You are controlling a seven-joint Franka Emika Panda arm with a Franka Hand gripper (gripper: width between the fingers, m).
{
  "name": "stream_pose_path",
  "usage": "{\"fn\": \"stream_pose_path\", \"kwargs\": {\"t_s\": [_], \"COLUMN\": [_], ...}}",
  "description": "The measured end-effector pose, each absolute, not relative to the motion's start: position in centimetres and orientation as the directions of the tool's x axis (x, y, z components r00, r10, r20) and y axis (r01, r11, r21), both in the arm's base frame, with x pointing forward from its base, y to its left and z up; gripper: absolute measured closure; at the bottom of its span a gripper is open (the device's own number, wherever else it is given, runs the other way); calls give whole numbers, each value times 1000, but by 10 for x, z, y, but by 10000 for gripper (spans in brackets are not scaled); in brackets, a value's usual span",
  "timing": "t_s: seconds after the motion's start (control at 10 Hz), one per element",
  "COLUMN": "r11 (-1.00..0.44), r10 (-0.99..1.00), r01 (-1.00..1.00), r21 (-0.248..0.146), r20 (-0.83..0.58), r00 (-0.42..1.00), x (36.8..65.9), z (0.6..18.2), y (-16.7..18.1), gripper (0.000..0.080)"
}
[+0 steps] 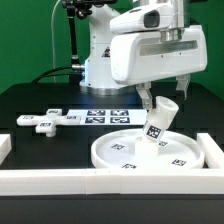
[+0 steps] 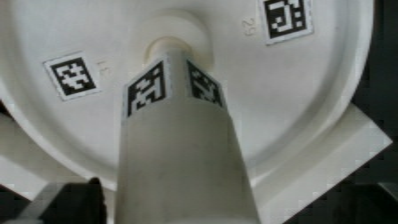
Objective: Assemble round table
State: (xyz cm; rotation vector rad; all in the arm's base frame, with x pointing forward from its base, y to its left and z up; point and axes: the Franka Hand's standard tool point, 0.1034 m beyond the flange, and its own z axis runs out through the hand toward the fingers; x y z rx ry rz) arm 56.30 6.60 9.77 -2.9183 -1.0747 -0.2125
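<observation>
From the ext. view's left I see the cross-shaped foot piece [image 1: 42,121] flat on the black worktop [image 1: 30,100], then the marker board [image 1: 105,115], then the round disc [image 1: 105,151] w/ the leg [image 1: 160,122] tilted on its centre, gripper [image 1: 165,98] spread wide around the leg's top, gripping nothing.

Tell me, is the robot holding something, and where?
Nothing looks gripped: the gripper stands open around the upper end of the tilted cylinder leg, which rests on the round disc.

leg [image 1: 160,122] tilted on disc [image 1: 120,153] | jaws spread near its top | foot piece [image 1: 45,121] well apart
</observation>
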Motion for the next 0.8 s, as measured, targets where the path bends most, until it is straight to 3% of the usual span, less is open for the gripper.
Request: {"fn": "stream_pose_path", "kwargs": {"t_s": [0.1, 0.4, 0.7, 0.8], "r11": [-733, -458, -248, -237], "r10": [677, 889, 968, 971], "r01": [680, 885, 963, 966], "r21": [31, 88, 102, 100], "r20": [133, 55, 3, 0], "r00": [724, 454, 249, 238], "x": [563, 576, 578, 578], "z": [98, 95, 88, 87], "y": [66, 68, 67, 65], "gripper": [151, 151, 151, 151]}}
